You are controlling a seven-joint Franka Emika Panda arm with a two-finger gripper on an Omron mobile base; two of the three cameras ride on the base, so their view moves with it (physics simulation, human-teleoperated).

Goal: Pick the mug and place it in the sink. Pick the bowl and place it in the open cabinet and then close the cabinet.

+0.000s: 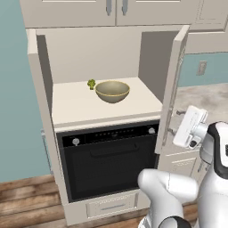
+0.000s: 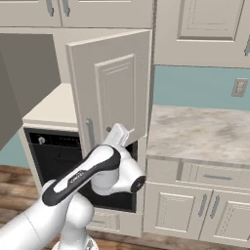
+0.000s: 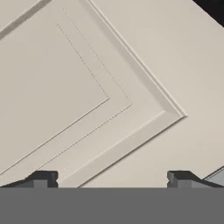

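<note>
The olive-tan bowl (image 1: 112, 91) sits upright on the floor of the open cabinet (image 1: 80, 53), near its middle. The cabinet's right door (image 1: 171, 89) swings out toward me, and its left door (image 1: 40, 84) stands open too. My gripper (image 1: 174, 122) is open, on the outer side of the right door at its lower part, with nothing between the fingers. In the right base view the gripper (image 2: 110, 131) faces that door's (image 2: 110, 83) raised panel. The hand view has both fingertips (image 3: 41, 179) spread wide just off the door panel (image 3: 87, 87). The mug and the sink are out of view.
A tiny green broccoli-like item (image 1: 91, 83) lies behind the bowl to its left. A black oven (image 1: 107, 160) is below the cabinet. A marble counter (image 2: 205, 132) with low cabinets (image 2: 171, 210) runs to the right. Upper cabinets (image 2: 210, 29) hang overhead.
</note>
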